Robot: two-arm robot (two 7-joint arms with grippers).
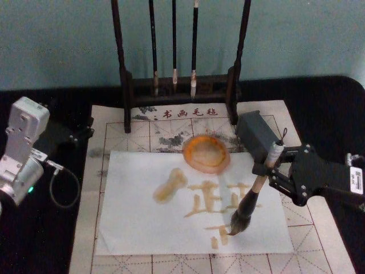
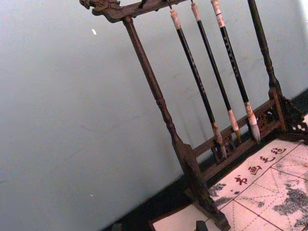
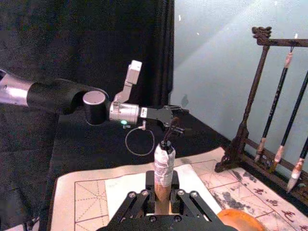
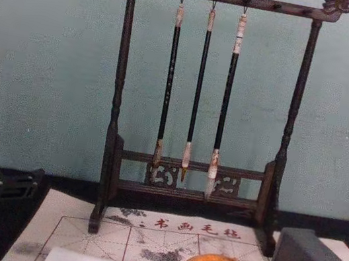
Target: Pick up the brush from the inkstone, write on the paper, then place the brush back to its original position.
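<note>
Large tan-handled calligraphy brush (image 1: 255,194) stands tilted, bristles touching white paper sheet (image 1: 137,228); right pincer (image 1: 269,171) clamped on its handle. Risk: excess pressure drags the sheet, smearing amber strokes (image 1: 199,205). On return, the handle may strike grey rectangular block (image 1: 256,136) beside round orange inkstone (image 1: 206,153). Parked far left: left pincer (image 1: 80,134), fully open.

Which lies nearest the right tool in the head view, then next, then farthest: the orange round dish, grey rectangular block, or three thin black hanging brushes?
From the right tool, shut on the large tan-handled brush:
1. Grey rectangular block, just beyond it.
2. Orange round dish, to its left.
3. Three thin black hanging brushes, at the back.
The left tool sits parked far left.
</note>
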